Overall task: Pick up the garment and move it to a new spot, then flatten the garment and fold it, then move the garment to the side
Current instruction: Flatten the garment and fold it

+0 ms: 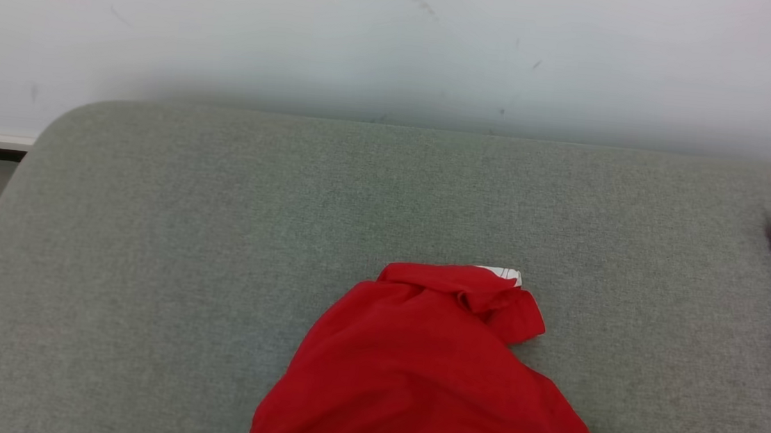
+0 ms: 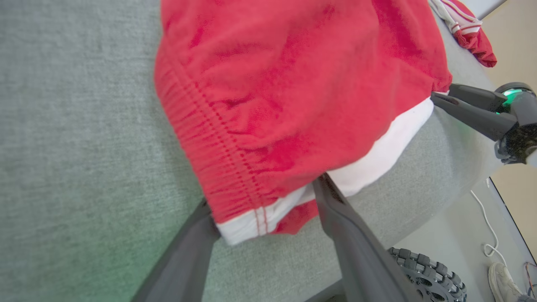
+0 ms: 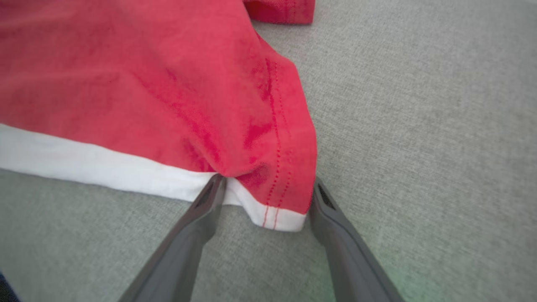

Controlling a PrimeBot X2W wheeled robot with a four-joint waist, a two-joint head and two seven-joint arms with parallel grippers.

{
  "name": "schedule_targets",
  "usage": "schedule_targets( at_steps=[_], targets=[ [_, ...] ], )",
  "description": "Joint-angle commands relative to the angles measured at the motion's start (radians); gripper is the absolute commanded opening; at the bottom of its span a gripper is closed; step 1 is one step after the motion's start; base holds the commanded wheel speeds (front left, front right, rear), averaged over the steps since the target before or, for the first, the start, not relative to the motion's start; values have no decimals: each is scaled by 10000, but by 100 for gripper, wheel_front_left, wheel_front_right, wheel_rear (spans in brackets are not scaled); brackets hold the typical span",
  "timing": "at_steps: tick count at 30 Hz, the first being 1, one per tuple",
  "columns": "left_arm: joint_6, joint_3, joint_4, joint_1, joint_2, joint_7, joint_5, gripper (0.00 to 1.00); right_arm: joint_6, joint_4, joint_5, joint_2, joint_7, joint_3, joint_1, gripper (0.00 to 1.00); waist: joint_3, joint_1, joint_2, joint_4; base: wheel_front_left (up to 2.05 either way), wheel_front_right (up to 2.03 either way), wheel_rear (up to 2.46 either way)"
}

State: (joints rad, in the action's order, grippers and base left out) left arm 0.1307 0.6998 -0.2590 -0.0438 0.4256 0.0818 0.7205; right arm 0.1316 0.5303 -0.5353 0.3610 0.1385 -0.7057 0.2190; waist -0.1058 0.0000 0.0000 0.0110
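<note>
You see the red shorts point(image 1: 414, 365) lying rumpled at the near edge of the grey cushion point(image 1: 144, 258) — left gripper point(image 2: 268, 214) and right gripper point(image 3: 268, 188) each spread wide astride a white-trimmed corner, nothing gripped yet, likely poised to pinch both corners for lifting.

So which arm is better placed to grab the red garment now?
Probably the right: a white-trimmed corner of the red shorts sits squarely between the open jaws of the right gripper. The left gripper also straddles an edge, but over the thicker gathered waistband.
</note>
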Motion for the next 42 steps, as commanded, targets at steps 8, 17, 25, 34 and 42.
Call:
schedule_targets(
  at_steps=[8,17,25,34,42],
  targets=[
    [-9,431,250,-266,210,-328,469,0,-9,-209,-996,65,-570,-787,181,0,2,0,0,28,0,0,0],
    [-9,-20,3056,-267,851,-908,2457,0,-12,-2780,-3765,1271,-324,17,-3,0,514,0,0,-97,0,0,0],
    [-202,-847,6724,-587,1691,-2049,4341,0,-10,-6146,-5493,2804,-66,1632,-684,0,1034,0,0,-468,0,0,0],
    [-955,-1708,9711,-1559,1985,-3197,6403,0,-10,-9623,-6242,3901,199,4521,-1396,0,1234,0,0,-1022,0,0,0],
    [-1678,-2476,9752,-3354,1899,-3987,7537,0,-10,-10630,-6348,3749,-789,6545,-1126,0,832,0,0,-1166,0,0,0]
  ],
)
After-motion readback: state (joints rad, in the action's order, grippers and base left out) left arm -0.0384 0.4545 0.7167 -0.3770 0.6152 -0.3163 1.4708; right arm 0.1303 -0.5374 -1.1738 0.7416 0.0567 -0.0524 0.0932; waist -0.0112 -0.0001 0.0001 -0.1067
